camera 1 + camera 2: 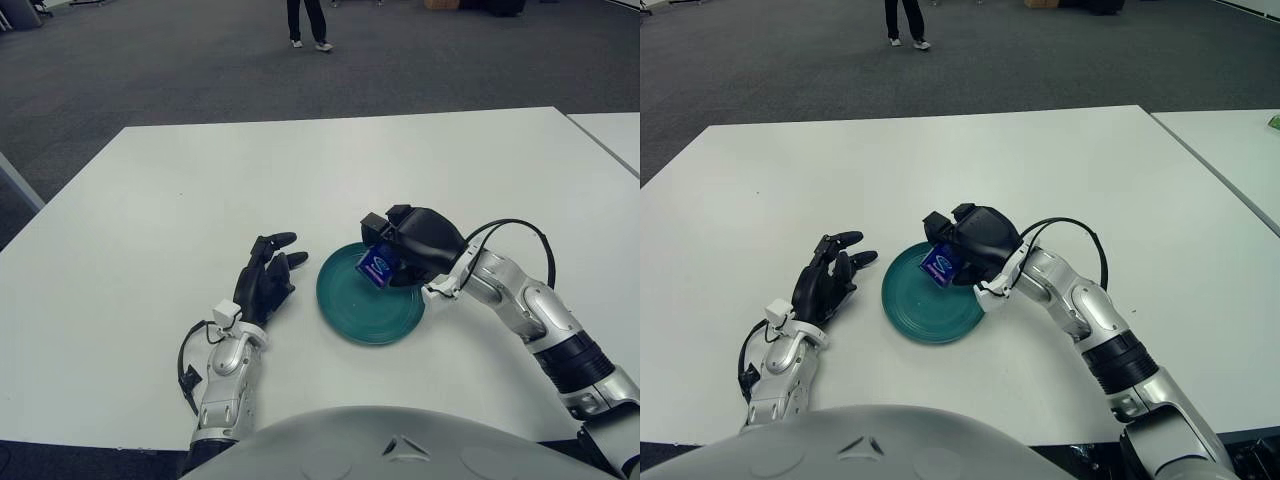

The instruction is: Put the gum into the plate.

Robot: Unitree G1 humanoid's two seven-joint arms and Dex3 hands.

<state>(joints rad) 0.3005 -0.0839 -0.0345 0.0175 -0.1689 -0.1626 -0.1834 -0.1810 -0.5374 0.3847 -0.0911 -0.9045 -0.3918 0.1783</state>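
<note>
Holding gum, right robot hand, over plate

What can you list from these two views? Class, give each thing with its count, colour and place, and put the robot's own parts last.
Table: one, white, filling the foreground.
Second table: one, white, at the right edge.
Plate: one, teal, on the table before the robot.
Gum pack: one, blue, held over the plate's far rim.
Person's legs: one pair, dark trousers, on the grey carpet beyond.
Right hand: one, black, grasping the gum pack.
Left hand: one, black, fingers spread, left of the plate.
</note>
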